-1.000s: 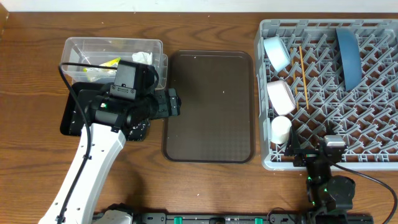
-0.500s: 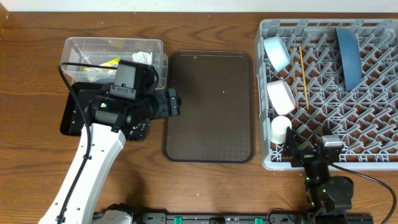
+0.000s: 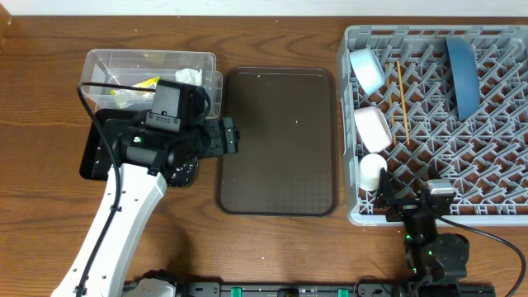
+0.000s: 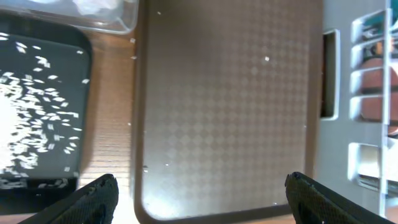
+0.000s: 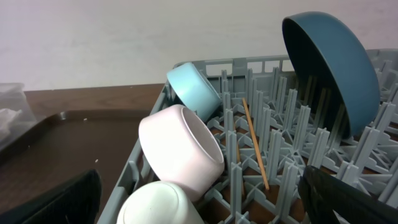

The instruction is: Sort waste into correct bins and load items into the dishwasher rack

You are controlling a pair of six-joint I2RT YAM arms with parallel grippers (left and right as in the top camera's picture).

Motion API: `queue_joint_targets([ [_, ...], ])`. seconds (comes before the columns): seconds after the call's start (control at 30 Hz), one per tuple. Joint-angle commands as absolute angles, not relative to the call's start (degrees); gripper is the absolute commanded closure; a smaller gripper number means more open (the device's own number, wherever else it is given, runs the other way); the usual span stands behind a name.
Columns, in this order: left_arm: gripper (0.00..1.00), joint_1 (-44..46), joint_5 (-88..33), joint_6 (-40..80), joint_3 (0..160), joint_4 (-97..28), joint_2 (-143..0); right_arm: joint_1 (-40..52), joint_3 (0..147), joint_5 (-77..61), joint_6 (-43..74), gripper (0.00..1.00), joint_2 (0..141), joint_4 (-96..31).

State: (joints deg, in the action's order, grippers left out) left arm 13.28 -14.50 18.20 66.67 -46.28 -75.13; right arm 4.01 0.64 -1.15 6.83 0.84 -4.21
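The grey dishwasher rack (image 3: 495, 210) at the right holds the dark blue plate (image 3: 462, 74), light blue bowl (image 3: 365, 69), white bowl (image 3: 373, 129), small white cup (image 3: 372, 171) and a wooden chopstick (image 3: 403, 102). The clear box (image 3: 111, 62) holds the yellow wrapper (image 3: 142, 84) and white tissue (image 3: 189, 76). The black tray (image 3: 92, 161) holds rice grains (image 4: 28, 118). My left gripper (image 4: 199, 199) is open and empty over the brown tray's left edge. My right gripper (image 5: 199, 199) is open and empty at the rack's front edge, just short of the cup (image 5: 158, 205).
The brown serving tray (image 3: 276, 140) lies between the bins and the rack, with a few stray grains on it (image 4: 266, 59). My left arm covers most of the black tray in the overhead view. Bare wood runs along the table's front.
The right gripper has shifted slightly to the left. The left arm has not moved.
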Motion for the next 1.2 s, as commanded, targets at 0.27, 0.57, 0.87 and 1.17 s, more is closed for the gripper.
queue_joint_targets([
  [0.27, 0.12, 9.4, -5.5, 2.6, 53.4, -27.0, -56.0, 4.5, 0.3, -1.4, 7.5, 0.01, 0.3, -4.1],
  [0.57, 0.12, 0.8, -6.9, 2.0, 28.2, -6.7, -31.7, 4.5, 0.3, -1.4, 7.5, 0.01, 0.3, -4.1],
  [0.87, 0.12, -0.3, -7.0, 0.4, 9.3, 2.3, -12.6, 4.5, 0.3, -1.4, 7.5, 0.01, 0.3, -4.1],
  [1.17, 0.12, -0.3, -7.3, 0.4, 0.4, 3.7, -2.3, 4.5, 0.3, -1.4, 7.5, 0.01, 0.3, -4.1],
])
